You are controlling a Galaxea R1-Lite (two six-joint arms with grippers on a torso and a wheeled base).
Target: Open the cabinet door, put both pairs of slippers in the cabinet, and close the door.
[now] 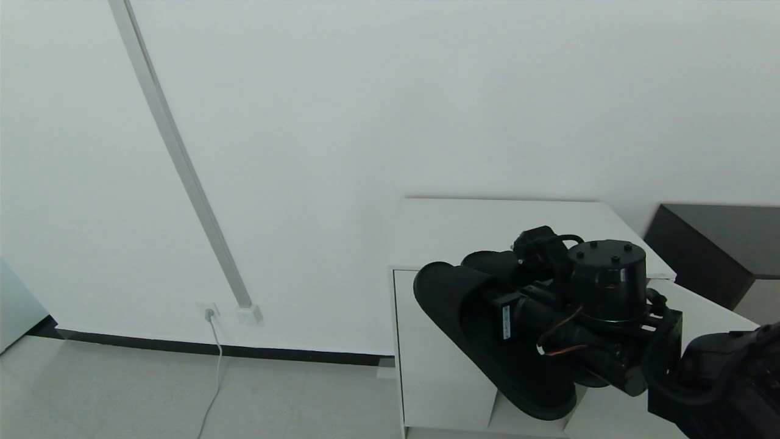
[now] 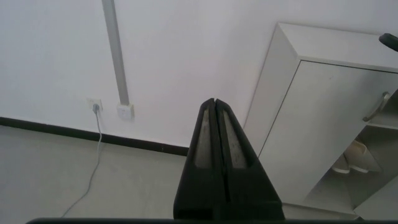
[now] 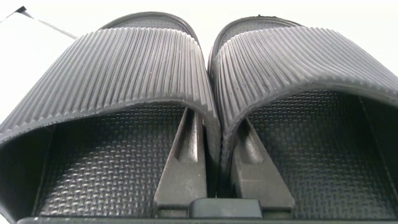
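Readable text: none.
Sticker (image 1: 506,322): white strip with faint bluish print on the body of the right gripper (image 3: 217,134), lower centre-right of the head view; the print is too small to read.

**Operator:** What holds things up here?

**Describer:** You have a pale grey tiled floor (image 1: 122,390). A white cabinet (image 1: 499,225) stands on it, its back against the white wall. A thin grey cable (image 1: 214,366) runs from a wall socket down onto the tiles.

**Operator:** And inside the cabinet?

**Describer:** You see one compartment open, beside a shut door (image 2: 311,118) with a bar handle (image 2: 377,107). A pair of pale slippers (image 2: 356,157) rests on a white shelf (image 2: 339,186) inside.
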